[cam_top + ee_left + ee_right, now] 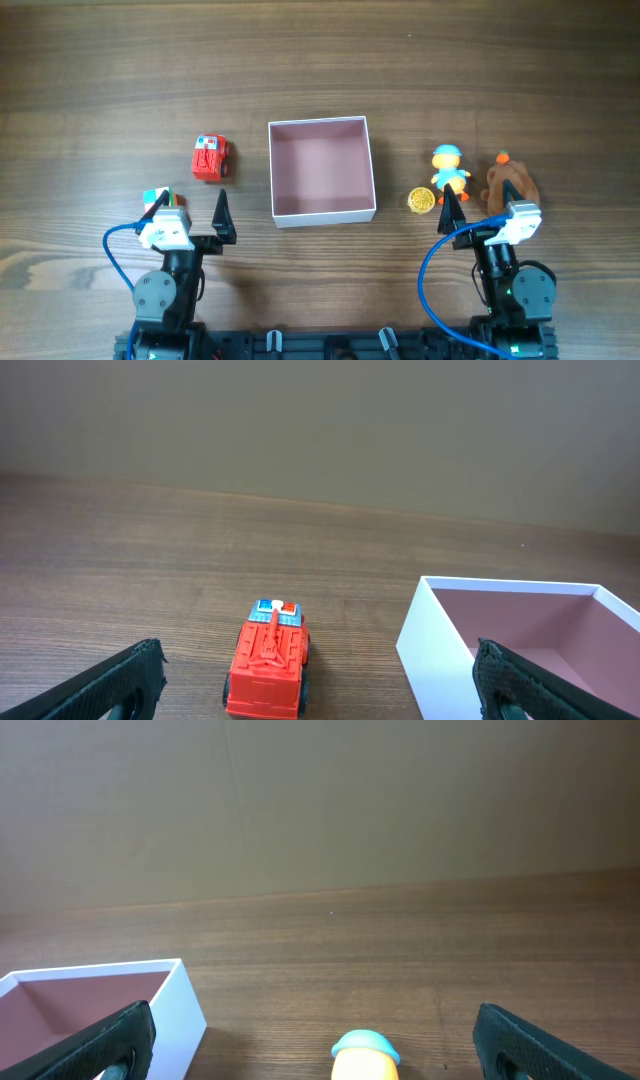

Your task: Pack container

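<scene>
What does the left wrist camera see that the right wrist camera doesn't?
Only the left wrist view shows the red toy truck. Only the right wrist view shows the top of the little figure with the blue cap. Both show the white container with its pink inside, and the wooden table.

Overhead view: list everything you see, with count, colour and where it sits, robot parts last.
Square shallow box with white walls and dusty-pink inside: one, table centre, nothing in it.
Red toy truck: one, left of the box.
Small round yellow disc: one, right of the box.
Toy figure with blue cap and orange-yellow body: one, just beyond the disc.
Brown plush toy with orange top: one, far right.
Wooden table: one, brown.
Left gripper: black fingers, open, near the truck.
Right gripper: black fingers, open, near the figure.
</scene>
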Available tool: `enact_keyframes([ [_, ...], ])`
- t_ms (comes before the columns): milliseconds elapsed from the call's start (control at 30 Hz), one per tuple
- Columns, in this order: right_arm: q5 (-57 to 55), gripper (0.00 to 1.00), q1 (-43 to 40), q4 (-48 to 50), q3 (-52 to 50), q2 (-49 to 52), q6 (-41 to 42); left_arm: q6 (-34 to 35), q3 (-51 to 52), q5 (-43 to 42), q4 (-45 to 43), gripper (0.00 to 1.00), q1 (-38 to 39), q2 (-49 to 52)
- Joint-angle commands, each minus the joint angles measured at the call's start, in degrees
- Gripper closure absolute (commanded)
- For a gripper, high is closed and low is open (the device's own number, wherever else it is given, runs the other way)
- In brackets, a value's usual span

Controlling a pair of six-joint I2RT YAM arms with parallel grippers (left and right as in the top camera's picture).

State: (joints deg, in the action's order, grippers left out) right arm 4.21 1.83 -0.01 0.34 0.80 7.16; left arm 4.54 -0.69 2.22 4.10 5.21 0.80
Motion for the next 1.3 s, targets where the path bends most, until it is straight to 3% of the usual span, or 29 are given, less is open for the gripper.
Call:
enact_keyframes([
  [0, -0.5, 0.0, 0.2, 0.2, 0.0, 0.3, -1.0, -1.1, 0.4, -0.4, -0.1, 0.0, -0.3, -0.4],
  [1067, -1.2, 0.0, 0.2, 0.2, 0.0, 0.3, -1.0, -1.1, 0.4, -0.4, -0.1, 0.0, -0.3, -0.4],
  [1200, -0.7, 0.0, 0.2, 0.1, 0.0, 0.6, 2.6, -1.1, 0.4, -0.5, -0.2, 0.0, -0.3, -0.4],
  [1267, -0.6, 0.0, 0.2, 0.5, 0.0, 0.9, 10.0, -1.1, 0.4, -0.7, -0.3, 0.0, -0.3, -0.4],
])
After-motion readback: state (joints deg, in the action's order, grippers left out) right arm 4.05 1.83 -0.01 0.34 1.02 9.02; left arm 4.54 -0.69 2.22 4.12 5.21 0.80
